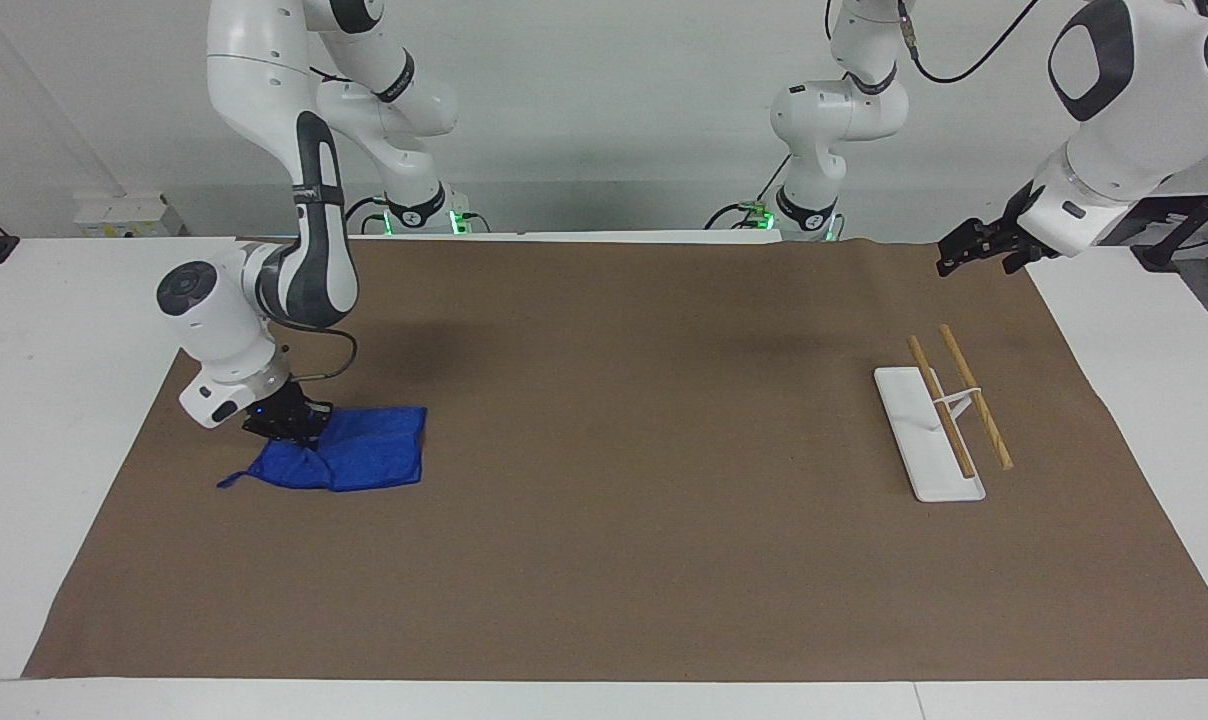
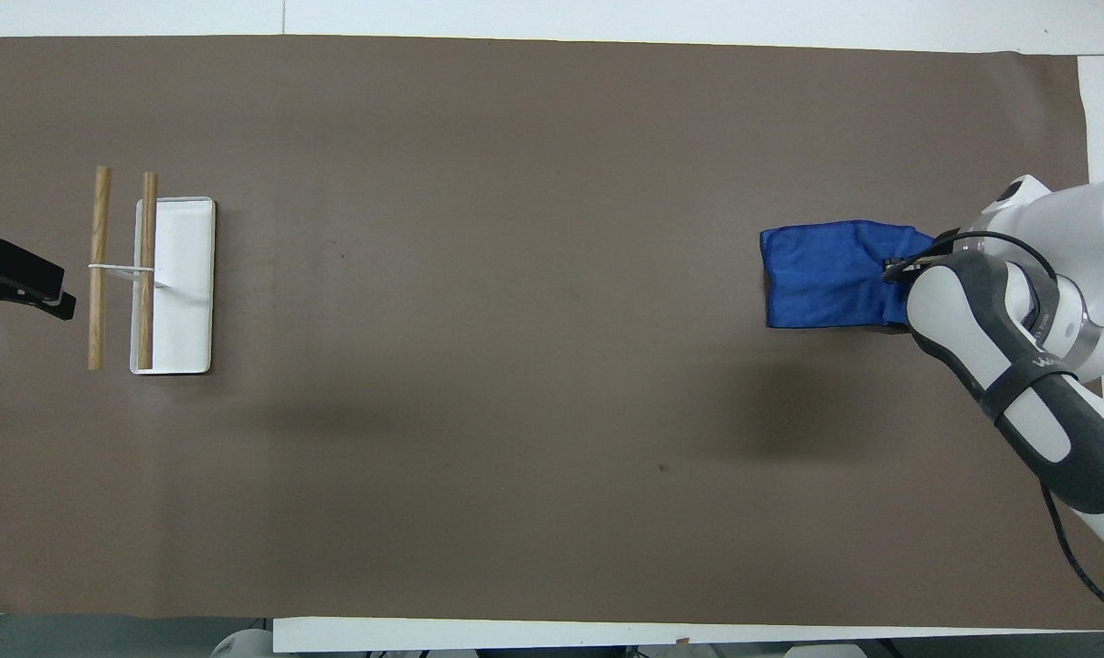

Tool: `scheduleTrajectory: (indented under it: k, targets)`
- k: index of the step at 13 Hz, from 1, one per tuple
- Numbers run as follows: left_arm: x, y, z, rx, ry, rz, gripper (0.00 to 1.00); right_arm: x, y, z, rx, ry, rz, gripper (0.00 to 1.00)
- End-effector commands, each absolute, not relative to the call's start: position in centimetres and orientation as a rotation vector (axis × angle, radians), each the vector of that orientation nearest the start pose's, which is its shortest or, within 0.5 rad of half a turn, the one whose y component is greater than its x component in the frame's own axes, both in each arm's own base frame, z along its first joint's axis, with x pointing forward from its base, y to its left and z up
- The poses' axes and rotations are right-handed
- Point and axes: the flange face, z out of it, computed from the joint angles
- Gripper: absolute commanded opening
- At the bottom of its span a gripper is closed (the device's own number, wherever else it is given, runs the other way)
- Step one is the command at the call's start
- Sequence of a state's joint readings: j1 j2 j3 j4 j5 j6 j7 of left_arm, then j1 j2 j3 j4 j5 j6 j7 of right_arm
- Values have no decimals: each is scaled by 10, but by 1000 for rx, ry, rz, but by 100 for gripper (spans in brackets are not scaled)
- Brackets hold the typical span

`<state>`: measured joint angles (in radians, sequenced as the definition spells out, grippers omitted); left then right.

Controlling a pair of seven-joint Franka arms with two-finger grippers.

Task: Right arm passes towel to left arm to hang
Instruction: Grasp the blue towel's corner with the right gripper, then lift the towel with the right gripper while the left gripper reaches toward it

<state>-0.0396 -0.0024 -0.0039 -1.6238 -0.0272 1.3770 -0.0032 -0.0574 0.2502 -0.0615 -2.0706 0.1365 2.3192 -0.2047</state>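
The royal-blue towel lies on the brown mat at the right arm's end of the table, and it also shows in the overhead view. My right gripper is shut on the towel's end and lifts that end a little off the mat, so the cloth bunches and its loop tail trails on the mat. In the overhead view the right arm covers the held end. My left gripper waits in the air at the left arm's end of the table, beside the rack; it also shows in the overhead view.
A white rack base with two wooden rods stands on the mat at the left arm's end; it also shows in the overhead view. The brown mat covers most of the white table.
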Motion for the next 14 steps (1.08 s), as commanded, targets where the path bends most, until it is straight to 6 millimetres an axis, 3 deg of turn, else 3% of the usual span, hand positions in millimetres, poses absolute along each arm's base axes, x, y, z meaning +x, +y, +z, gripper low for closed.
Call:
scheduleTrajectory:
  k: [1,4,7,10,12,14]
  targets:
    - [525,-23,589,-3123,61,378,100,585,-8,363,-3005,214,70,0]
    - [525,-23,588,-3123,61,383,100,588,76,412,-2963,505,174,0]
    - [525,-24,589,-3123,63,378,100,587,180,462,-2858,811,145,0]
    - [525,-24,589,-3123,63,378,100,577,270,482,-2683,986,181,0]
    - [523,-24,589,-3121,37,385,100,571,311,493,-2462,1090,259,0]
    - [523,-31,590,-3106,-225,352,100,565,355,504,-2263,1189,284,0]
